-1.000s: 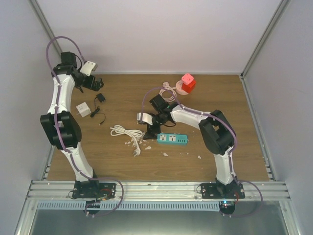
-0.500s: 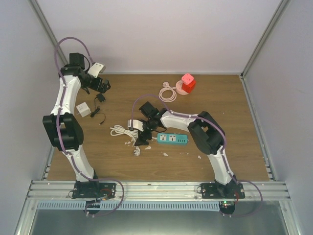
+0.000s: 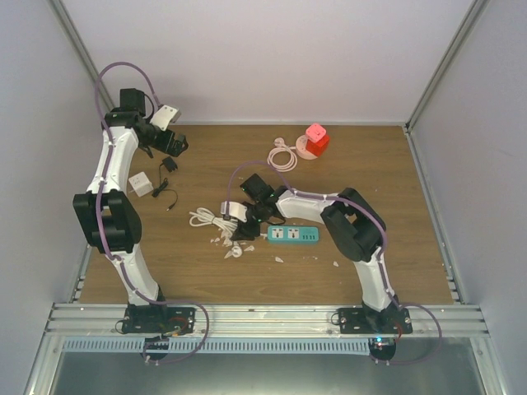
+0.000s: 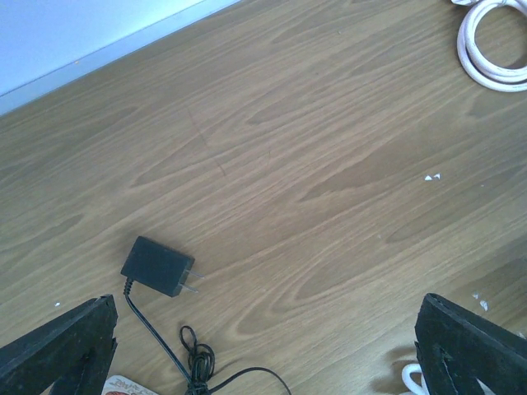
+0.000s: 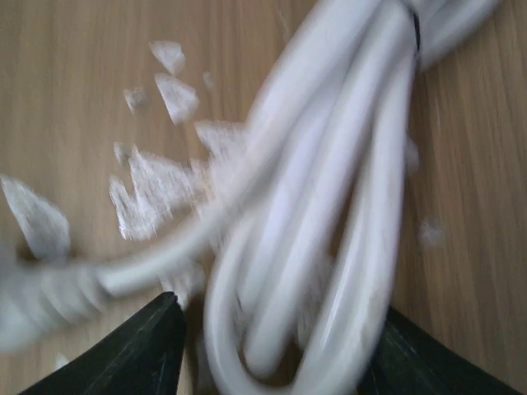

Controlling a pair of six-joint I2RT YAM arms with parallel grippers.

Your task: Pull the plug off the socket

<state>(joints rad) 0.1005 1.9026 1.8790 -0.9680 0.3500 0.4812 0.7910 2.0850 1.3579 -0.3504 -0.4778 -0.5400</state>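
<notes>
A teal power strip [image 3: 292, 236], the socket, lies mid-table. To its left lies a bundled white cable [image 3: 207, 220] [image 5: 329, 206], and a blurred white plug end [image 3: 233, 251] [image 5: 37, 309] lies beside it. My right gripper [image 3: 240, 233] [image 5: 276, 350] is down over the cable loops. Its jaws are partly closed, one on each side of the loops. The right finger [image 5: 428, 362] meets the cable, and a thin gap shows at the left finger [image 5: 144, 350]. No plug sits in the strip. My left gripper [image 3: 170, 143] [image 4: 263, 337] hangs wide open above the wood at the far left, holding nothing.
A black adapter [image 3: 169, 164] [image 4: 158, 266] with a thin black cord [image 4: 193, 362] lies under the left gripper. A white cube charger [image 3: 140, 183] sits near it. A red cube socket [image 3: 316, 138] and a pale coiled cable [image 3: 282, 156] [image 4: 494, 49] lie at the back. White scraps [image 5: 156, 189] litter the wood.
My right arm came down onto the white cable bundle, and its jaws narrowed around the loops. The left arm shifted slightly right, still wide open.
</notes>
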